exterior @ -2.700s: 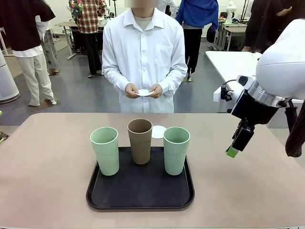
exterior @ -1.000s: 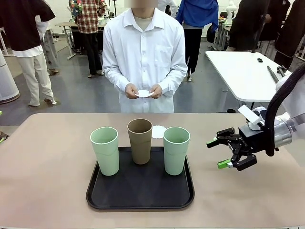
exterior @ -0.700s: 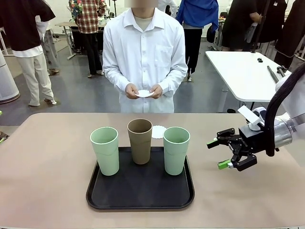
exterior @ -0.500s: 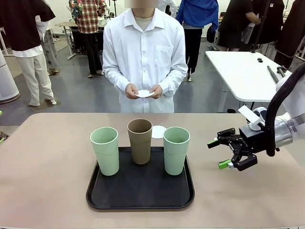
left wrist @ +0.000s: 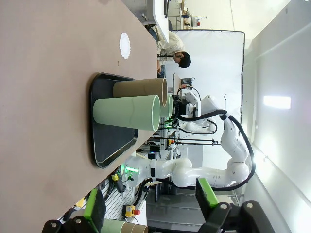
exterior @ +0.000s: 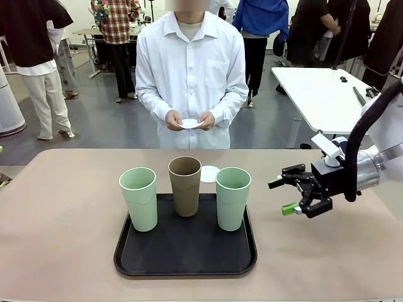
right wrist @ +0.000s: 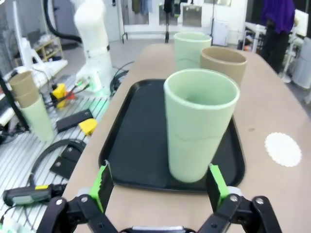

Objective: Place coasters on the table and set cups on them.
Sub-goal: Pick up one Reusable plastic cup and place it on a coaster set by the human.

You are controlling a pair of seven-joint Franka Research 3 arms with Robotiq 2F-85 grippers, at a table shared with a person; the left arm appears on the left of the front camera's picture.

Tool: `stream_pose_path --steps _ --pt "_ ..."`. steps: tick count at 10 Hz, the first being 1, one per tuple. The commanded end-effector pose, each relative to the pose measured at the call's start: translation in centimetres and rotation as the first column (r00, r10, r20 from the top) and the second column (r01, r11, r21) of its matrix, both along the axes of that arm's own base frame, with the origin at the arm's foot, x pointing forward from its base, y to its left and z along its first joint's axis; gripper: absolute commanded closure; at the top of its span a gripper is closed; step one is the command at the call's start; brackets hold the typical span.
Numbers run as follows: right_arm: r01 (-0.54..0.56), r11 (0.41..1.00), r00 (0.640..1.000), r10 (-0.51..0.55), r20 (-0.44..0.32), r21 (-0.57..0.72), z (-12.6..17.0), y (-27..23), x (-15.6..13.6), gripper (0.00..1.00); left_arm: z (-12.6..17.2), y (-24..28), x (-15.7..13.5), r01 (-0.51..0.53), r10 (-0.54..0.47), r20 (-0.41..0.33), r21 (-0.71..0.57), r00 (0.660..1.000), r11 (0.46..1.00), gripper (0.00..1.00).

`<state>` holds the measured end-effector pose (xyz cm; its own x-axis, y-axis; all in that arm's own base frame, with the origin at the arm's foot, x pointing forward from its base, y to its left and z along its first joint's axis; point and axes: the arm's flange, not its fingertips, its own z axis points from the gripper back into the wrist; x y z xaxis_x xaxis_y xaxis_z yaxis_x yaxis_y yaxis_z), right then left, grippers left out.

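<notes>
Three cups stand on a black tray (exterior: 182,255) on the beige table (exterior: 63,207): a pale green cup (exterior: 138,198) on the left, a tan-brown cup (exterior: 185,185) in the middle and a second pale green cup (exterior: 233,198) on the right. One white lacy coaster (exterior: 210,173) lies on the table behind the tray. The person holds more coasters (exterior: 190,123) in both hands. My right gripper (exterior: 281,196) hovers open to the right of the right green cup (right wrist: 200,124), which its jaws (right wrist: 159,183) frame from a short distance. My left gripper (left wrist: 150,204) is open, far from the cups (left wrist: 127,112).
A white-topped table (exterior: 321,88) stands at the back right, with people walking behind it. In the right wrist view, cables, small devices and stacked cups (right wrist: 29,104) lie off the table's side. Bare tabletop stretches left and right of the tray.
My right gripper has come lower and swung from pointing down to pointing sideways, then moved left towards the right green cup, staying open. Cups, coaster and person are unchanged.
</notes>
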<state>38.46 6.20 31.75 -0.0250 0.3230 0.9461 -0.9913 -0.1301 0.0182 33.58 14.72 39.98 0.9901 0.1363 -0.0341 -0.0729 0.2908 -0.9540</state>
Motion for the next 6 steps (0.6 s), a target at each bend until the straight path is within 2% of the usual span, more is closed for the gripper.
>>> stream_pose_path --steps 1,3,6 --pt "0.025 0.997 1.0 -0.024 -0.014 0.079 -0.4 1.5 1.8 0.0 0.2 0.1 -0.1 -0.005 0.005 0.007 -0.013 1.0 1.0 0.0" --pt "0.052 0.991 0.998 -0.048 -0.039 0.123 -1.0 2.4 3.2 0.0 0.2 0.1 -0.1 -0.005 0.005 0.007 -0.013 1.0 1.0 0.0" --pt "0.028 0.993 0.997 -0.02 -0.071 0.116 -1.9 3.3 4.0 0.0 0.2 0.1 -0.1 -0.005 0.005 0.007 -0.013 1.0 1.0 0.0"
